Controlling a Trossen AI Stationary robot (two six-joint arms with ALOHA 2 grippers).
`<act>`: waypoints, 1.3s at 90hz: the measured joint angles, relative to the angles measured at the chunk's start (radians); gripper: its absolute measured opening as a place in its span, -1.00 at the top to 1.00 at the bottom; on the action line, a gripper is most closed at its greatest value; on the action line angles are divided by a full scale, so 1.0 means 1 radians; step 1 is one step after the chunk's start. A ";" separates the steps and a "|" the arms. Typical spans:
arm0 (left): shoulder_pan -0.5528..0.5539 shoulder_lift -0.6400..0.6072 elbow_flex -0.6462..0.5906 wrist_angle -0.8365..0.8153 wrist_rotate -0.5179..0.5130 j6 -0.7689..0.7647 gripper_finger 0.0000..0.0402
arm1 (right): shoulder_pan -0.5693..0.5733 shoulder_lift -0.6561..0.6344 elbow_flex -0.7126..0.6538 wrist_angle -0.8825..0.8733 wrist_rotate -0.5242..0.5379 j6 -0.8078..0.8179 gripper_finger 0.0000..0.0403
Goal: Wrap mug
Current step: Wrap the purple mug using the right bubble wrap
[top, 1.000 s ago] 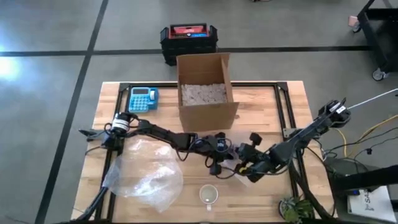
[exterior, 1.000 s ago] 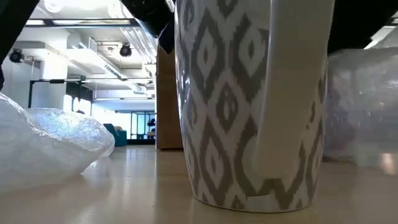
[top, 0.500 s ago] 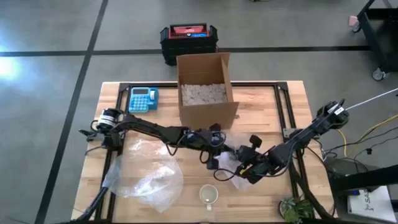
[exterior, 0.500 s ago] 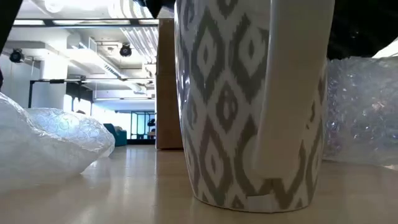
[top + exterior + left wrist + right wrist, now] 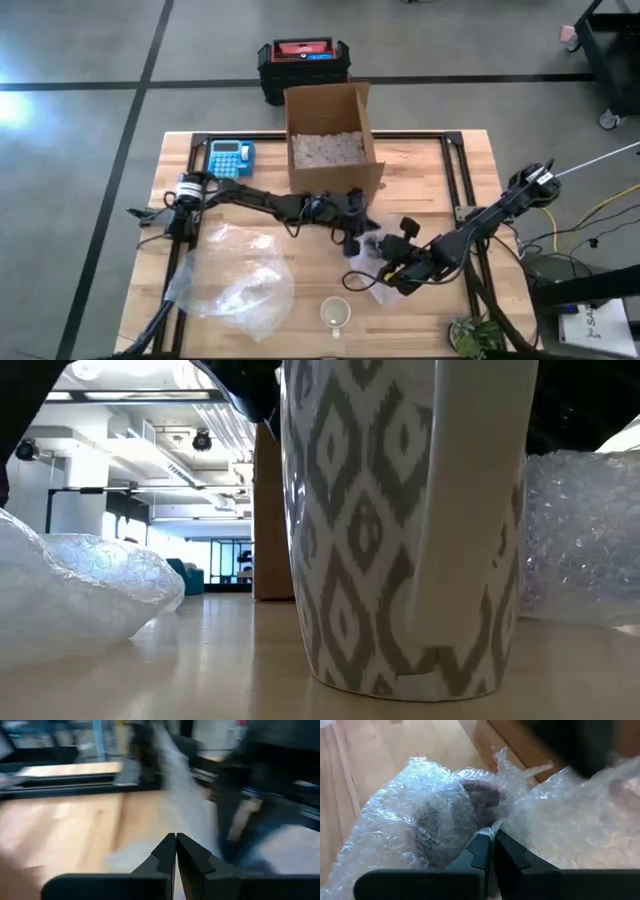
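High view, reading from my left side across: a large loose sheet of bubble wrap [image 5: 232,280] lies on the worktop [image 5: 430,160] near the left arm's base, well apart from the work. A blue calculator [image 5: 230,158] sits toward the far edge, and beside it stands an open cardboard box [image 5: 330,145] of packing fill. My left claw [image 5: 350,240] hangs just in front of that box; its wrist camera shows the two fingers pressed together with nothing I can make out between them.

Next comes the patterned mug [image 5: 336,313], upright near the front edge and bare of any wrap. In the low view it fills the middle, handle toward the camera.

Farther right, my right claw [image 5: 390,278] is down on a second, crumpled bubble wrap piece [image 5: 372,272]. Its wrist camera shows the fingers nipped tight on a fold of that plastic [image 5: 450,810].

The relation I care about: the patterned mug stands toward the front edge from both claws, slightly left of the held wrap and clear of it, its long axis vertical. The right claw, already carrying wrap, looks nearer to it. I judge the wrapping already under way; a dark, mug-like thing is inside the wrap at the right claw.
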 joint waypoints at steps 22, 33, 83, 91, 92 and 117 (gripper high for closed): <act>-0.053 0.058 0.003 -0.042 -0.016 0.016 1.00 | 0.000 0.000 0.003 -0.001 -0.005 -0.024 0.99; -0.067 0.062 0.005 -0.050 -0.063 0.023 1.00 | 0.000 0.000 0.012 -0.006 -0.011 -0.010 0.99; -0.067 0.064 0.003 -0.063 -0.070 0.019 1.00 | 0.001 -0.018 0.182 -0.119 -0.264 -0.054 0.46; -0.067 0.064 0.002 -0.063 -0.070 0.017 1.00 | 0.002 -0.021 0.234 -0.149 -0.282 -0.119 0.37; -0.067 0.064 0.002 -0.063 -0.070 0.017 1.00 | 0.002 -0.021 0.242 -0.157 -0.282 -0.126 0.36; -0.066 0.064 0.002 -0.062 -0.070 0.017 1.00 | 0.002 -0.021 0.410 -0.468 -0.177 -0.167 0.37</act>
